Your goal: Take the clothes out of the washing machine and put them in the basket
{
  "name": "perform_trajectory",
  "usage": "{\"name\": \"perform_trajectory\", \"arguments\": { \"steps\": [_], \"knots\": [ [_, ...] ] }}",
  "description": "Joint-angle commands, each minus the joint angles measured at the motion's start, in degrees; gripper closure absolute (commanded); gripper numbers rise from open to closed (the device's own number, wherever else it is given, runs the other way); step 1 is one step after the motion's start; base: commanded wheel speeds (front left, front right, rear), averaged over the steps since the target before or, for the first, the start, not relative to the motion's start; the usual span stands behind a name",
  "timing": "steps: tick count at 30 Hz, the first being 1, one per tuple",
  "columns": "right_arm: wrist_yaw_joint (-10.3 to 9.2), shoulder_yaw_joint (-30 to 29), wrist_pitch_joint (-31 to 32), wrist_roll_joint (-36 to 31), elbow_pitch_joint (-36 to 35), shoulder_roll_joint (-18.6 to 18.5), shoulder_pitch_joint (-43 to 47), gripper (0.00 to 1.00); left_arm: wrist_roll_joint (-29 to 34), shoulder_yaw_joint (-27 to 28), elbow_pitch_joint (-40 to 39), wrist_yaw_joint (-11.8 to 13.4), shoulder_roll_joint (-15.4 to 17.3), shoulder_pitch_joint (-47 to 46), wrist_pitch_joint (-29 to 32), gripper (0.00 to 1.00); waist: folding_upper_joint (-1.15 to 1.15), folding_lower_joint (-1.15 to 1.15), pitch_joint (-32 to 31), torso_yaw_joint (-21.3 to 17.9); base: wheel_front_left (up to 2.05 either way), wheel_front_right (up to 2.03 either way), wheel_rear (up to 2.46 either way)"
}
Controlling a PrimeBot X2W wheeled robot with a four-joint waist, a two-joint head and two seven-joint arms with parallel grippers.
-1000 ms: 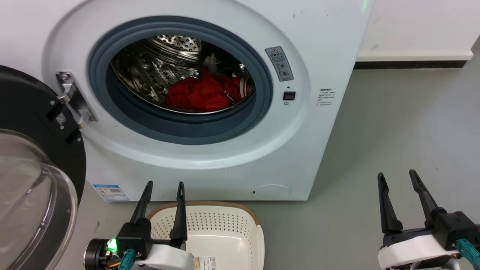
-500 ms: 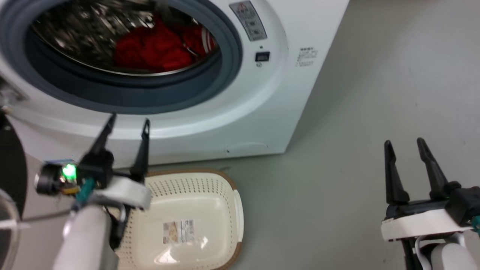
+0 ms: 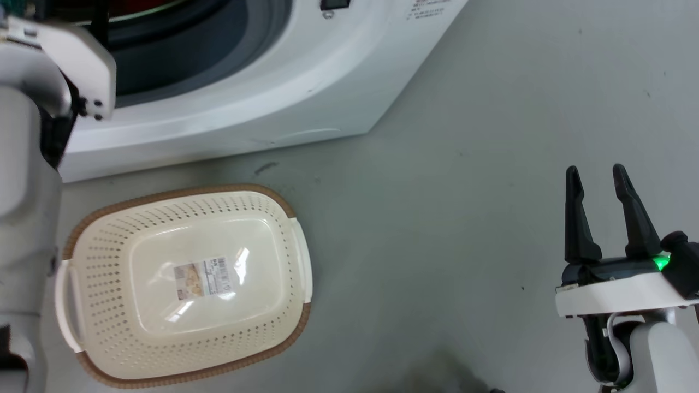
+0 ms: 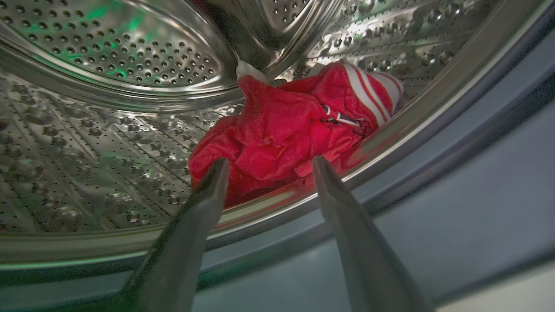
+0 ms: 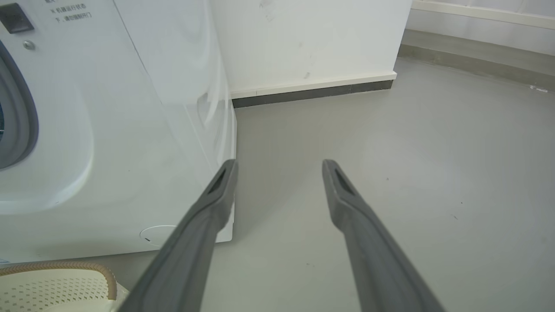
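- Red jersey (image 4: 277, 134) with white-striped trim lies crumpled low in the washing machine's (image 3: 246, 109) steel drum (image 4: 108, 65).
- Left gripper (image 4: 269, 161) points at the jersey from the porthole, fingers wide apart, holding nothing.
- Right gripper (image 3: 595, 168) hangs over the grey floor (image 3: 437, 218), fingers parted, holding nothing.
- Cream basket (image 3: 180, 191) sits on the floor just before the machine.

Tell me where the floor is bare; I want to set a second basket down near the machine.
Bare floor: between the basket and the right gripper, running past the washing machine to the skirting. Crowded: the strip between basket and machine, and the porthole, where the left gripper, jaws open, faces the clothes.
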Motion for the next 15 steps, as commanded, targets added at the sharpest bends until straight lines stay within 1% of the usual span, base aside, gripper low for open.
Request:
{"name": "perform_trajectory", "arguments": {
  "steps": [1, 5, 13, 15],
  "knots": [
    [-0.04, 0.4, -0.1, 0.3, -0.2, 0.2, -1.2, 0.00, -1.3, -0.7, 0.8, 0.0, 0.7, -2.4, 1.6, 0.00, 0.00, -0.02, 3.2, -2.3, 0.00, 0.00, 0.00],
    [-0.04, 1.3, -0.1, 1.3, -0.7, 0.2, -2.4, 0.00, -3.3, -3.0, 4.9, 0.0, 3.6, -10.3, 9.9, 0.00, 0.00, -0.02, 5.7, -3.6, 0.00, 0.00, 0.00],
    [-0.04, 4.1, -0.1, 2.6, -1.7, 0.2, -2.8, 0.00, -6.8, -4.0, 10.3, 0.0, 7.0, -22.9, 24.6, 0.00, 0.00, -0.02, 9.5, -6.7, 0.00, 0.00, 0.00],
    [-0.04, 4.8, -0.1, 2.9, -2.0, 0.2, -2.7, 0.00, -6.9, -5.6, 10.6, 0.0, 7.8, -24.7, 28.5, 0.00, 0.00, -0.02, 10.2, -7.4, 0.00, 0.00, 0.00]
  ]
}}
